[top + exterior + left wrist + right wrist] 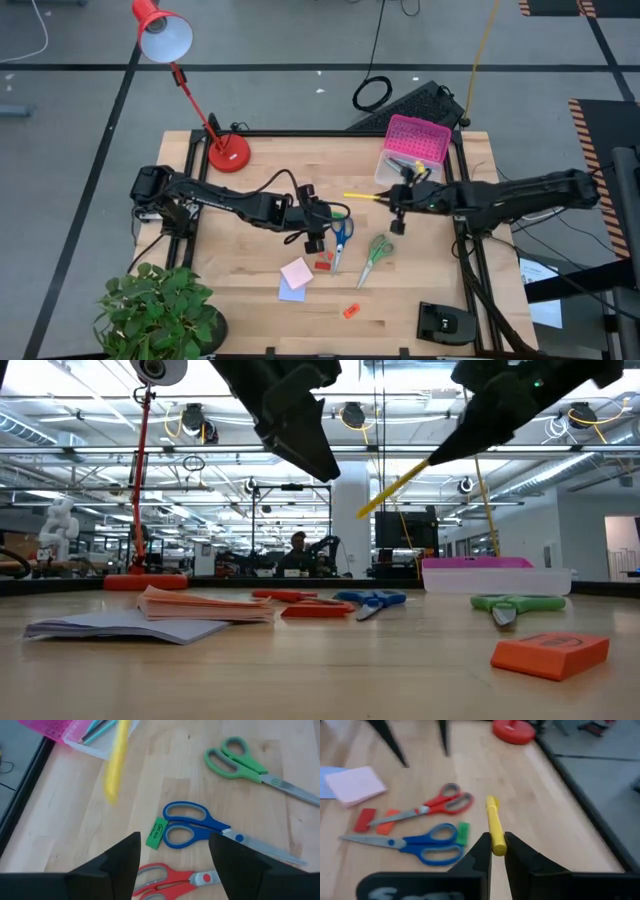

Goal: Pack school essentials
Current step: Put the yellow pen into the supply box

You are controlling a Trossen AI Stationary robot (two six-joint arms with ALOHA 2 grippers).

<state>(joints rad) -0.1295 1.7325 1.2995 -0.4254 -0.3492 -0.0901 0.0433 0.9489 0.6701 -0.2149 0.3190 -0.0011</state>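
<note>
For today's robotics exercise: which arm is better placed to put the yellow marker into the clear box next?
Right. The right gripper already holds the yellow marker beside the clear box; the left gripper hangs open above the scissors.

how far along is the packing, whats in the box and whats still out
Early stage. Done: a few pens already lie in the clear box. In hand: the right gripper is shut on a yellow marker, held above the table near the box. Left: green scissors, blue scissors, red scissors, the sticky-note pads and the small erasers are all on the table. The left gripper hangs open above the scissors.
</note>
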